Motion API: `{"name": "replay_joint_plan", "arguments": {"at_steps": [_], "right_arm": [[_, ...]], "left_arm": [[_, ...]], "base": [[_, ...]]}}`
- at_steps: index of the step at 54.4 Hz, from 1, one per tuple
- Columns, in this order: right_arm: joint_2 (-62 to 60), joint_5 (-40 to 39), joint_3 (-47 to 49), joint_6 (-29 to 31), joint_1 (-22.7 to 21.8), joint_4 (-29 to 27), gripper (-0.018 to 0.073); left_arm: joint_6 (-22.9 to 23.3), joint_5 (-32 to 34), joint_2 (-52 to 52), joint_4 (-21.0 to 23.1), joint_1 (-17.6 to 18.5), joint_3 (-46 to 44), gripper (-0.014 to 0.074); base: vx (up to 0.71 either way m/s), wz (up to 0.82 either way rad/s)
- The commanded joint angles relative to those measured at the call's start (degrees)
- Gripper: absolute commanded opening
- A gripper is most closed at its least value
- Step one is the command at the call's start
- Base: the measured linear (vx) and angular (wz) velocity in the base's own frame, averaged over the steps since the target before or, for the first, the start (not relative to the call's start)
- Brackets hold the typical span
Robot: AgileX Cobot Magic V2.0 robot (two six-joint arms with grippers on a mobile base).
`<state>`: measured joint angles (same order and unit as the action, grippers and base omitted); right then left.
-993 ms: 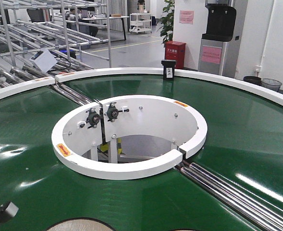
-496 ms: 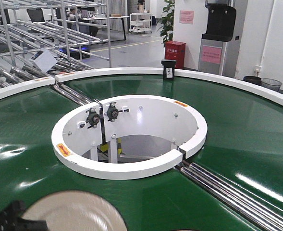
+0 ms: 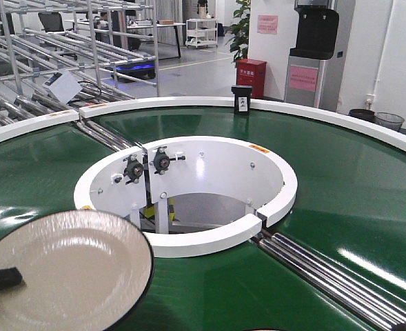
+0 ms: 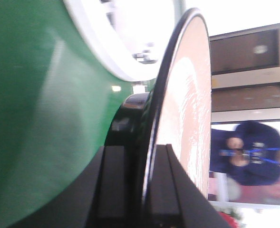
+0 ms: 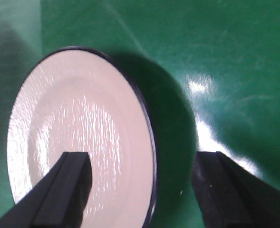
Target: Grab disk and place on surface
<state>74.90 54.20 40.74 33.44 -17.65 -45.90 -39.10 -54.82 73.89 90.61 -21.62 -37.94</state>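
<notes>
The left gripper (image 4: 142, 154) is clenched on the disk (image 3: 72, 276) at about its 8 o'clock rim, holding it raised over the green conveyor belt (image 3: 340, 207), at roughly 7 o'clock from the white ring (image 3: 189, 245). The grab looks done, but the placing is not: the dark tabletop shows in no view. The right gripper (image 5: 142, 159) is spread open over the belt, grasping nothing.

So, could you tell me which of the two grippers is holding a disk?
The left gripper: it is shut on the rim of the disk, whereas the right gripper stands wide open, gripping nothing.
</notes>
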Motion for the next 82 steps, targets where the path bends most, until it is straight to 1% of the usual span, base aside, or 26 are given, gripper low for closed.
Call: {"name": "replay_joint_plan", "arguments": {"at_steps": [1, 10, 11, 15, 23, 32, 39, 43, 50, 60, 68, 73, 75, 82], "right_arm": [[0.58, 1.02, 0.41, 6.91, -1.95, -6.4, 0.051], [4.76, -0.23, -2.47, 14.62, 0.65, -8.27, 0.051], [6.35, -1.27, -3.5, 17.09, 1.99, -8.95, 0.051], [7.77, -1.81, -3.58, 17.59, 3.25, -9.32, 0.051], [10.54, -2.37, -3.58, 20.12, 6.32, -12.93, 0.051], [13.92, -2.6, -3.58, 22.05, 9.91, -15.2, 0.051], [16.1, -1.67, -3.58, 23.29, 10.41, -17.96, 0.0508], [16.59, -0.66, -3.58, 24.51, 10.41, -19.04, 0.0491], [16.6, 1.39, -3.58, 24.35, 10.41, -20.3, 0.0405], [16.6, 3.82, -3.58, 23.03, 10.41, -21.82, 0.0218], [16.6, 4.01, -3.53, 22.97, 10.2, -22.24, 0.0082], [16.54, 4.07, -3.39, 22.97, 10.2, -23.96, 0.0008], [16.46, 4.13, -3.39, 22.97, 10.2, -24.9, -0.0014], [15.5, 4.24, -3.39, 22.82, 10.2, -29.61, -0.0012]], "left_arm": [[1.07, -5.97, -2.37, 10.15, -0.11, -1.39, -0.0001], [1.02, -6.47, -2.37, 10.52, -0.11, -1.39, -0.0001], [0.92, -7.0, -2.37, 10.52, -0.11, -1.39, -0.0001], [0.9, -7.14, -2.37, 10.52, -0.11, -1.39, -0.0001], [0.9, -7.08, -2.37, 10.52, -0.11, -1.39, -0.0001], [0.9, -7.28, -2.37, 10.47, -0.11, -1.39, -0.0001], [0.9, -7.39, -2.37, 10.08, -0.11, -1.39, -0.0001], [0.9, -7.39, -2.37, 10.02, -0.11, -1.39, -0.0001], [0.41, -7.47, -2.37, 10.01, -0.11, -1.39, -0.0001], [-2.58, -6.46, -2.37, 10.07, -0.11, -1.39, -0.0001], [-2.6, -5.98, -2.37, 10.07, -0.11, -1.39, -0.0001], [-2.6, -5.98, -2.37, 10.12, -0.11, -1.39, -0.0001], [-2.6, -5.98, -2.37, 10.13, -0.11, -1.39, -0.0001], [-2.6, -4.66, -2.37, 10.13, -0.11, -1.39, -0.0001]], "base": [[0.0, 0.0], [0.0, 0.0], [0.0, 0.0], [0.0, 0.0], [0.0, 0.0], [0.0, 0.0], [0.0, 0.0], [0.0, 0.0], [0.0, 0.0], [0.0, 0.0], [0.0, 0.0], [0.0, 0.0], [0.0, 0.0], [0.0, 0.0]]}}
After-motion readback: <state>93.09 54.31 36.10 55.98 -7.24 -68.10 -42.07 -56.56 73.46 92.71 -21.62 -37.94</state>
